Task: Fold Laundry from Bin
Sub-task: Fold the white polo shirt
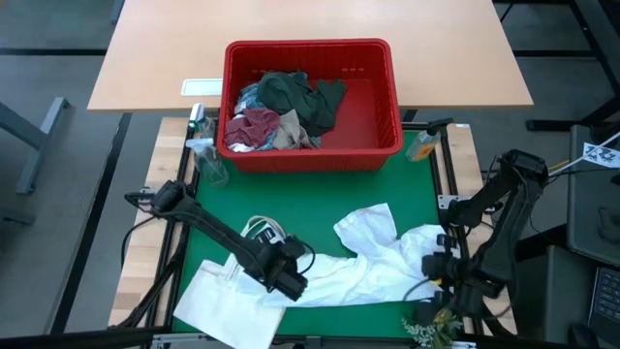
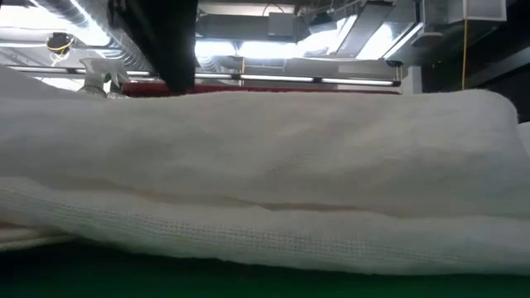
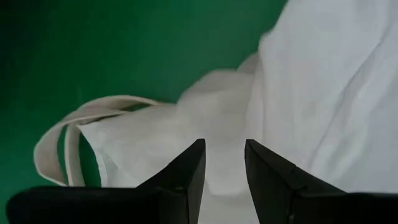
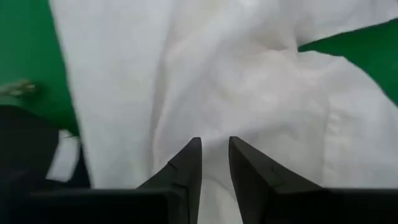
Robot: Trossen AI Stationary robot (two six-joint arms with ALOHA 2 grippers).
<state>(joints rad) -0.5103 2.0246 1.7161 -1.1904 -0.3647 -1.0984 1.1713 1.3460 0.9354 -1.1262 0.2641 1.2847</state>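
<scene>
The green-covered work surface (image 1: 320, 208) carries a red slotted plastic bin (image 1: 312, 145) at its far edge, with dark green, maroon and beige garments (image 1: 286, 111) heaped inside. A crumpled white garment (image 1: 373, 257) lies spread near the front. The left claw (image 3: 224, 171) and right claw (image 4: 214, 165) each hover empty over the cloth with narrowly parted fingers. The step looks like spreading; next, both should grip it and pull apart to flatten it.

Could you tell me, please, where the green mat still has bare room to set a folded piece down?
The widest bare patch of the green mat lies between the red bin and the white garment. The near edge is crowded: garment, tote bag and both arms.
</scene>
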